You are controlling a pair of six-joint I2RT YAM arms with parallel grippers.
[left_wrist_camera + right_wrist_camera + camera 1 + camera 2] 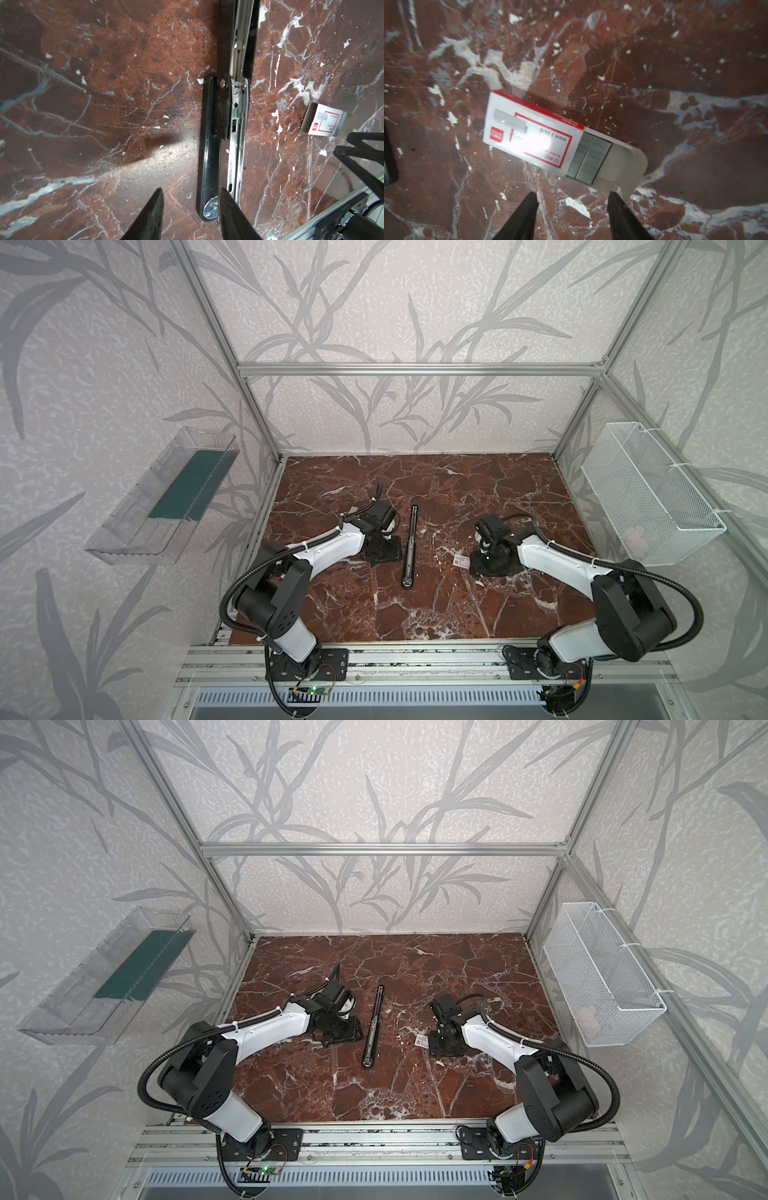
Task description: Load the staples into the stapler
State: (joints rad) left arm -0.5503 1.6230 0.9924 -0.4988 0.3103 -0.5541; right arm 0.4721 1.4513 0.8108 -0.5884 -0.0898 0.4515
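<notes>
Reaching for the staples looks to be the step in hand. Nearest, the right hand (572, 194) hovers low over the red marble bench (415, 614), its two fingers partly apart and holding nothing, just short of the open end of the staple box (529, 133). That small white box with red print lies flat, right of centre. Its inner tray (623, 170) is slid part way out, and the staples (588, 158), two grey strips side by side, show in it. The next move, I judge, calls for this hand to come over the tray and pinch one thin strip without dragging the box.

Left of the box, mid-bench, the stapler (409, 545) lies opened flat, running near to far, its silver rail (235, 128) bare and seemingly without staples. The left hand (191, 192) sits low at the stapler's near end, fingers partly apart, gripping nothing.

Farther off, a clear bin (129, 526) on the left wall holds a flat dark green piece (189, 485). A white wire basket (665, 506) on the right wall holds a pale object (633, 537) too faint to name.
</notes>
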